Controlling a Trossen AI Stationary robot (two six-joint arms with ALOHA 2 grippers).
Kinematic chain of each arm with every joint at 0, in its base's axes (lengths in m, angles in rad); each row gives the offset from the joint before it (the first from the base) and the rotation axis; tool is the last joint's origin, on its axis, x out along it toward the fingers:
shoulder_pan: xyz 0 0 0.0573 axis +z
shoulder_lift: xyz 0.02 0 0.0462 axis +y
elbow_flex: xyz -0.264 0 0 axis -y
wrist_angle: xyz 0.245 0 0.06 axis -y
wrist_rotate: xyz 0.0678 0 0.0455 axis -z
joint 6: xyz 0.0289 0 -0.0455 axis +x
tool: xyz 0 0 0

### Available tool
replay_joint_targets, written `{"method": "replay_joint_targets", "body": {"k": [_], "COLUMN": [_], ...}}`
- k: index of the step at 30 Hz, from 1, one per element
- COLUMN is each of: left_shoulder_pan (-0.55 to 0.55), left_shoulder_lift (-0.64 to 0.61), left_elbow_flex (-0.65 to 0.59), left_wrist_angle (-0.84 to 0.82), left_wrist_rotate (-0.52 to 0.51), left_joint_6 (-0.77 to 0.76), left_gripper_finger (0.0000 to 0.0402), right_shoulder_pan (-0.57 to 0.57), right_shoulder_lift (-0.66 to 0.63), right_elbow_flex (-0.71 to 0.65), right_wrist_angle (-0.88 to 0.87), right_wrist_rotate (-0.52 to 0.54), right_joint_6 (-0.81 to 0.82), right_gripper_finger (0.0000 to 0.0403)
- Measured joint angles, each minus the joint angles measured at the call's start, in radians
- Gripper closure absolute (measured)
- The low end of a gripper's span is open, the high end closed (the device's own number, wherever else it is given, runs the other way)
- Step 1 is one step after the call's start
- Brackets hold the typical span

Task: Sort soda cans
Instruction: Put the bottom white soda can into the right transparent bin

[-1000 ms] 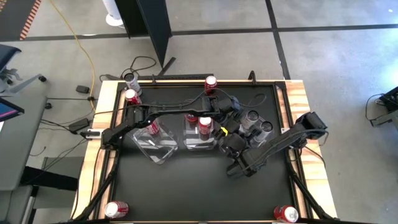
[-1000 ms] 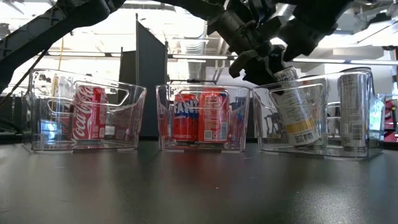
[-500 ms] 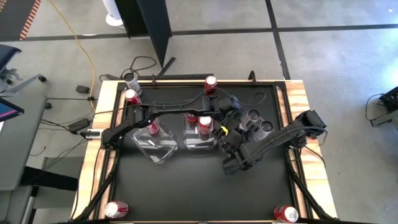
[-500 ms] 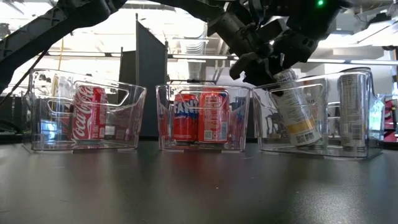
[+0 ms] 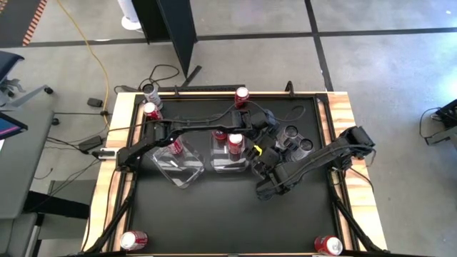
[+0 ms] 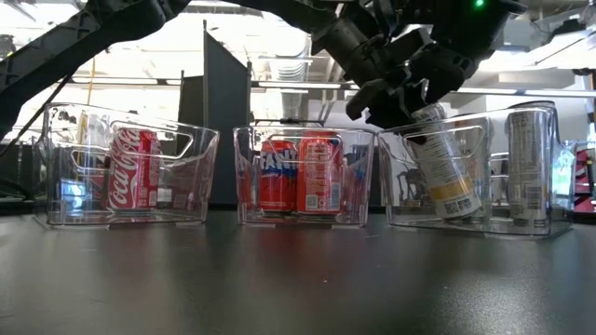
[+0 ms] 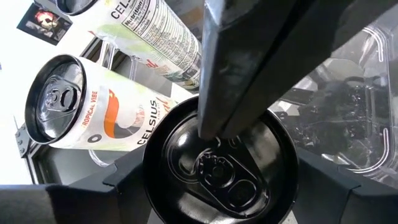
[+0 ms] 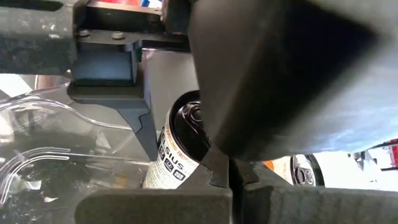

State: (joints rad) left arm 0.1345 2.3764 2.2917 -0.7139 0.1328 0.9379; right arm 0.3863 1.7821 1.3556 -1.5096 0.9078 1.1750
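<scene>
- Nearest the front edge of the black table (image 5: 214, 214), two red soda cans (image 5: 133, 240) stand at the front corners, one on each side.
- Mid-table, three clear bins (image 6: 130, 167) stand in a row: one red can (image 6: 133, 168) in the left bin, two red cans (image 6: 298, 174) in the middle bin.
- Over the right bin (image 6: 475, 177), the left gripper (image 6: 405, 93) holds a black-topped white can (image 6: 444, 167), tilted, by its top; its fingers are clamped on it.
- Two tall silver cans (image 6: 527, 166) stand upright in that bin.
- The right gripper (image 5: 265, 190) sits just in front of that bin, fingers together, empty.
- Three more cans (image 5: 241, 95) stand along the far edge.
</scene>
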Motion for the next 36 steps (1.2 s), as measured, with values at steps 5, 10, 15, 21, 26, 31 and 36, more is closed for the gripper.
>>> {"method": "replay_joint_targets", "body": {"k": [5,10,15,21,26,31,36], "left_shoulder_pan": [-0.001,0.000,0.001,0.000,0.000,0.004,0.006], "left_shoulder_lift": [0.000,-0.003,-0.011,-0.014,-0.014,-0.014,-0.014], "left_elbow_flex": [0.000,0.009,0.023,0.023,0.023,0.023,0.023], "left_wrist_angle": [0.003,-0.008,-0.016,-0.037,-0.042,-0.040,-0.039], "left_wrist_rotate": [-0.010,-0.019,-0.019,-0.019,-0.064,-0.088,-0.105], "left_joint_6": [-0.007,-0.020,-0.042,-0.037,-0.033,-0.034,-0.038], "left_gripper_finger": [0.0107,0.0098,0.0078,0.0053,0.0051,0.0051,0.0051], "right_shoulder_pan": [0.000,-0.001,-0.002,-0.002,-0.004,-0.004,-0.003], "right_shoulder_lift": [0.000,0.000,0.000,0.001,0.001,0.002,0.002], "right_elbow_flex": [-0.001,-0.002,-0.003,-0.003,-0.004,-0.004,-0.004], "right_wrist_angle": [-0.005,-0.018,-0.042,-0.046,-0.071,-0.069,-0.065], "right_wrist_rotate": [-0.009,-0.022,-0.031,-0.034,-0.050,-0.054,-0.052], "right_joint_6": [0.003,0.014,0.040,0.050,0.083,0.093,0.093], "right_gripper_finger": [0.0403,0.0403,0.0403,0.0403,0.0403,0.0403,0.0403]}}
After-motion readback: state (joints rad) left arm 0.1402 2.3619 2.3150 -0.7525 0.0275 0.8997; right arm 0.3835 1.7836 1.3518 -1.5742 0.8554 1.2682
